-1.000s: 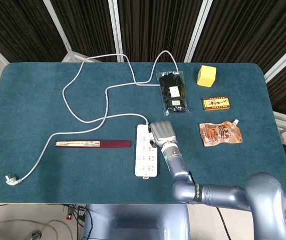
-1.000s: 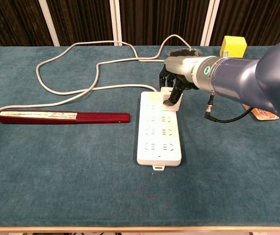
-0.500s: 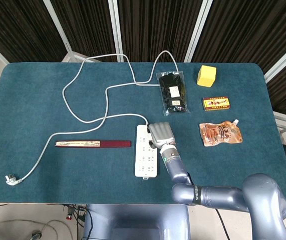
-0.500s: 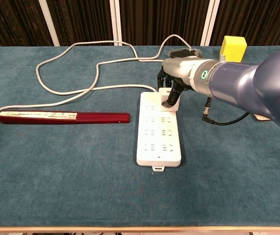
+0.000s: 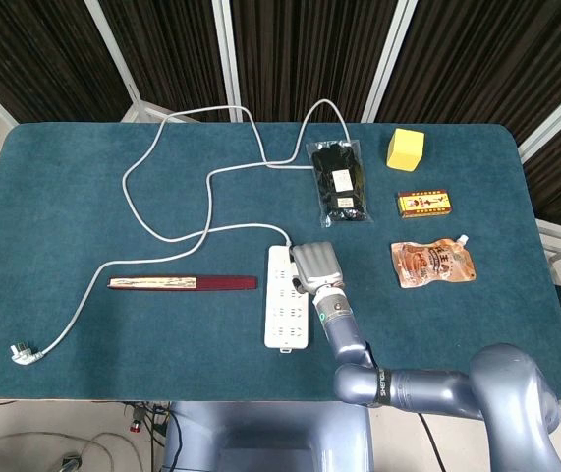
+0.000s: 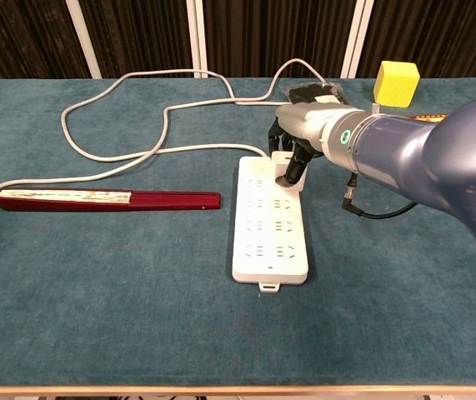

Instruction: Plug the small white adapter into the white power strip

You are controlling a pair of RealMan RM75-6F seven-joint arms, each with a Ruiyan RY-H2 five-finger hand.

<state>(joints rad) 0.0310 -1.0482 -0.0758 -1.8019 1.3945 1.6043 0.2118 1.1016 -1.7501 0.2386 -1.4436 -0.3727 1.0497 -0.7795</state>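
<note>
Your right hand was over the far end of the white power strip, fingers curled down round the small white adapter; it looked clamped on it, tho the hold itself was mostly hidden by the fingers. Left hand wasn't in either view, so the right was the only one near.

The strip lay w/ its long axis running away from you, cable leaving at the far end. The adapter sat directly under the hand, at the strip's far right socket area, touching or just above it; couldn't tell if the prongs were seated. My read: the move was straight down, keeping the adapter square to the sockets.
</note>
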